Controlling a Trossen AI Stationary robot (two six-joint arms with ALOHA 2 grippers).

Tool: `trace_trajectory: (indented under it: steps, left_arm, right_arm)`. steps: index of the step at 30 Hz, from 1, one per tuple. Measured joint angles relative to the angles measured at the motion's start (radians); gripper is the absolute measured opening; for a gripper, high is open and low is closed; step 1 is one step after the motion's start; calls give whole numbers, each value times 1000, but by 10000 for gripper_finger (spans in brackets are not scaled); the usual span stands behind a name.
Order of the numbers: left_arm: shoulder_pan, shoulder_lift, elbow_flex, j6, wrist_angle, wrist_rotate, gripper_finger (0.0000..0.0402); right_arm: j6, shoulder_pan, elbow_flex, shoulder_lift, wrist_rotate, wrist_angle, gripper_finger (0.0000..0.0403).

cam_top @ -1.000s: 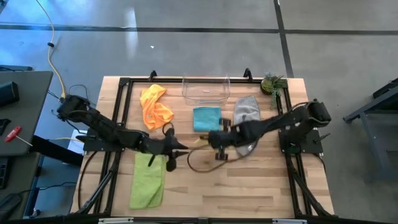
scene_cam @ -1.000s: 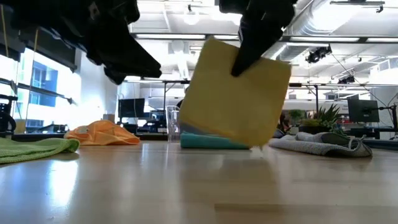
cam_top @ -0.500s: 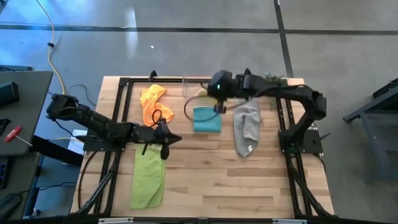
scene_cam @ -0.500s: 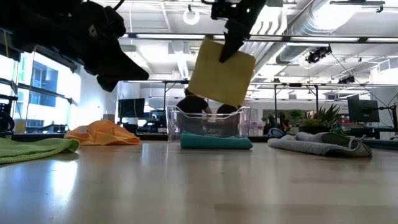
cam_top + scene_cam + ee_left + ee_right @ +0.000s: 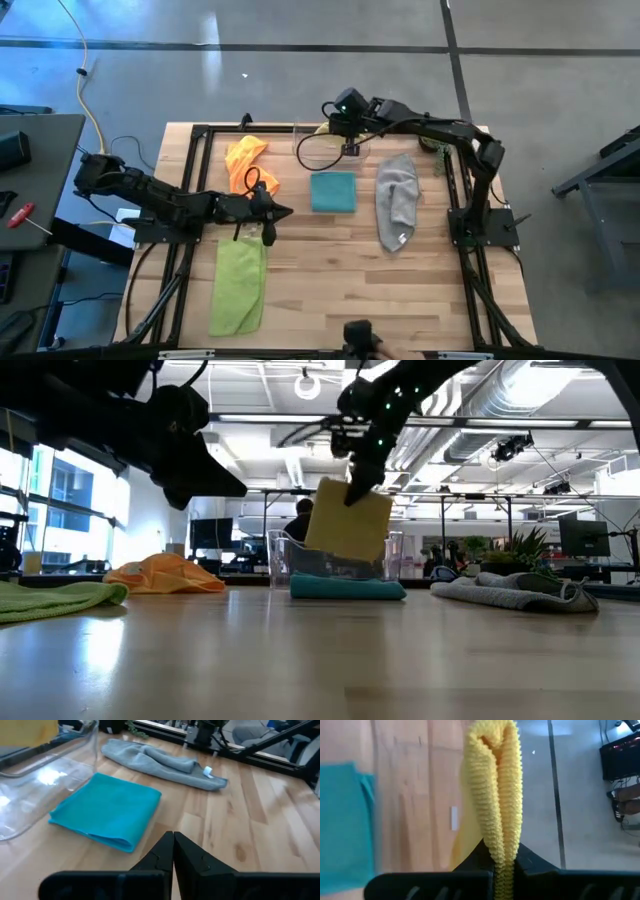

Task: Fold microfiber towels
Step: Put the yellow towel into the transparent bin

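My right gripper [image 5: 345, 127] is over the clear plastic bin [image 5: 331, 150] at the table's far middle, shut on a folded yellow towel [image 5: 348, 532]. My left gripper [image 5: 173, 836] is shut on nothing. It hovers above the wood near the lime green towel [image 5: 238, 285], pointing toward the folded teal towel [image 5: 333, 191]. The teal towel lies flat in front of the bin. A grey towel [image 5: 397, 200] lies rumpled to its right and an orange towel [image 5: 248, 170] is bunched to its left. My right gripper pinches the yellow towel's upper folded edge [image 5: 501, 862] between its two fingers; at least two layers show there. The fingers slant down from above. The towel hangs flat below them, clear of the table, its lower part [image 5: 345, 552] below the bin's rim in the low view.
A small potted plant [image 5: 437, 135] stands at the far right corner. Black frame rails [image 5: 200, 180] run along the table's left and right sides. Bare wood [image 5: 360, 290] stretches across the near half, right of the lime green towel.
My right gripper has carried the yellow towel from above the table's middle toward the far edge. It now stands over the bin, with the towel hanging lower than half a second ago. My left gripper has swung a little toward the far edge.
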Motion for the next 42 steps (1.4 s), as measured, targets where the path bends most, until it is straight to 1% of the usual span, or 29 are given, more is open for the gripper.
trace_trajectory:
  steps: [6, 12, 17, 22, 25, 27, 32, 36, 40, 42]
  left_arm:
    - [45, 0, 0, 17, 0, 2, 0]
    - [78, 1, 0, 17, 0, 2, 0]
    - [94, 1, 0, 19, 0, 2, 0]
    - [97, 1, 0, 28, -8, 6, 0]
    - [97, 1, 0, 28, -21, 6, 0]
    - [97, 1, 0, 27, -31, 6, 0]
    - [96, 1, 0, 26, -31, 6, 0]
    - [96, 1, 0, 27, -31, 6, 0]
    - [94, 1, 0, 26, -32, 7, 0]
    - [91, 1, 0, 25, -40, 7, 0]
  right_arm:
    - [-61, -39, 0, 64, 0, 58, 0]
    - [-112, -57, 0, 83, 1, 124, 0]
    - [-115, -71, 0, 83, 0, 144, 0]
    - [-121, -71, 1, 137, 4, 148, 0]
    - [-133, -70, 0, 156, 37, 166, 0]
    - [-117, -69, 0, 156, 58, 176, 0]
    - [-58, -50, 0, 156, 47, 119, 0]
    - [-26, -27, -2, 175, 0, 69, 0]
    - [-16, -17, -2, 194, -8, 81, 0]
    - [1, -17, -2, 201, -37, 68, 0]
